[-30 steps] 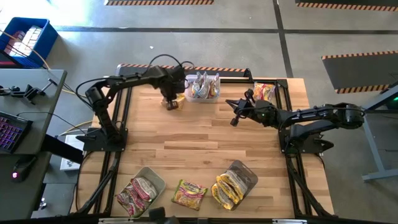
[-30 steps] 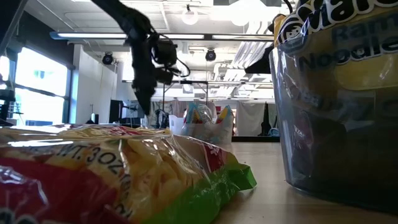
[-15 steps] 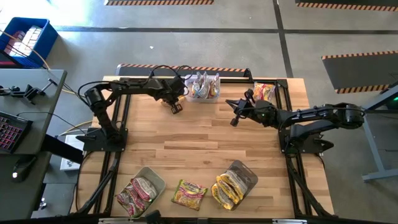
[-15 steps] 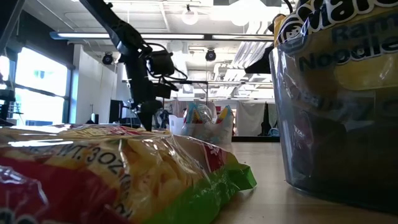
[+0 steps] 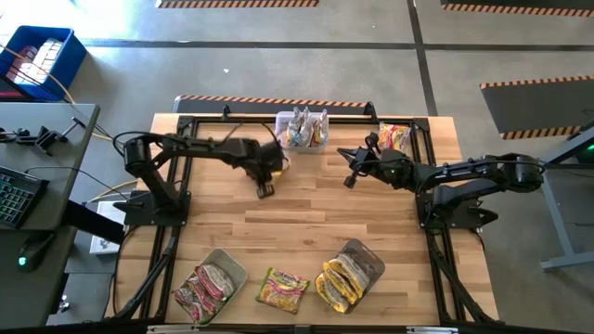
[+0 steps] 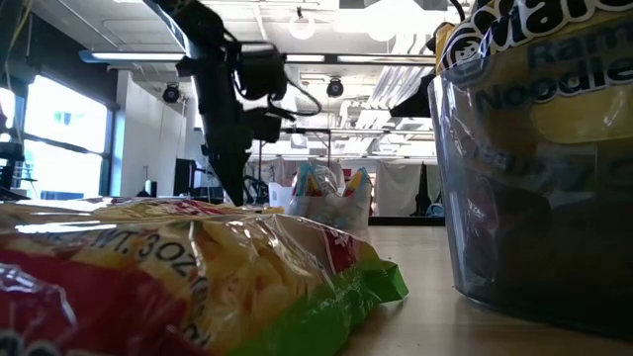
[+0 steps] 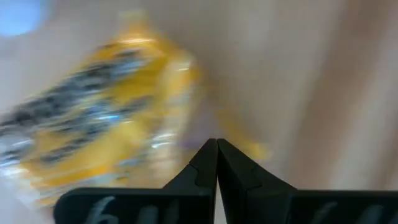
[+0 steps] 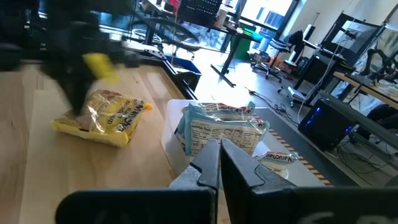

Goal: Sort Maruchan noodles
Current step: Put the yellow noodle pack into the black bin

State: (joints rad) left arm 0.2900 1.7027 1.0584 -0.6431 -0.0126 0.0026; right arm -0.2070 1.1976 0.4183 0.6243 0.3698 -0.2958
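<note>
Two arms over a wooden table (image 5: 306,199) scattered with Maruchan noodles.

Three clear tubs (image 5: 225,264) hold packets: near left, near right, far centre. One loose packet (image 5: 281,289) lies between the near tubs, another (image 5: 393,137) far right. Left gripper (image 5: 265,192), fingers together, hovers above a yellow packet (image 8: 102,116); right gripper (image 5: 350,182), also closed, waits empty.

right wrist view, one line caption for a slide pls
Past the shut right gripper, a yellow noodle packet lies on the wooden table beside a clear tub of silver-green packets.
</note>
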